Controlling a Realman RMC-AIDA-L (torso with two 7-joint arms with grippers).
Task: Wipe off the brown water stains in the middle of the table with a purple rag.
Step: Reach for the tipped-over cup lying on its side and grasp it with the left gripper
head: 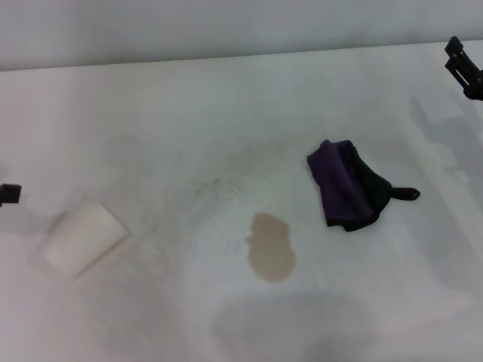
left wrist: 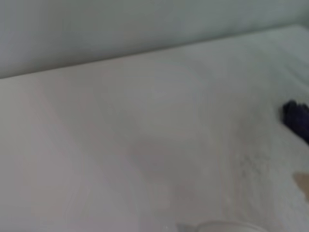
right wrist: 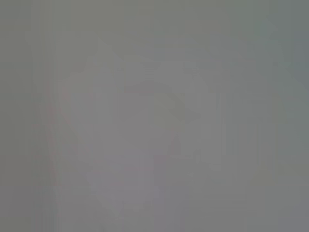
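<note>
The brown water stains (head: 270, 247) form a tan oval patch in the middle of the white table (head: 189, 113). The purple rag (head: 343, 185) lies crumpled to the right of the patch, a little farther back, with its black tab pointing right. My right gripper (head: 464, 68) hangs at the far right edge, well behind the rag and apart from it. Only a black tip of my left gripper (head: 9, 194) shows at the left edge. The left wrist view catches the rag (left wrist: 295, 118) and a corner of the stain (left wrist: 304, 181) at its border. The right wrist view shows plain grey.
A white cup-like object (head: 81, 235) lies on the table near the left gripper, its rim (left wrist: 227, 226) showing in the left wrist view. Faint grey speckles (head: 219, 187) lie behind the stain. A pale wall (head: 226, 30) bounds the far edge.
</note>
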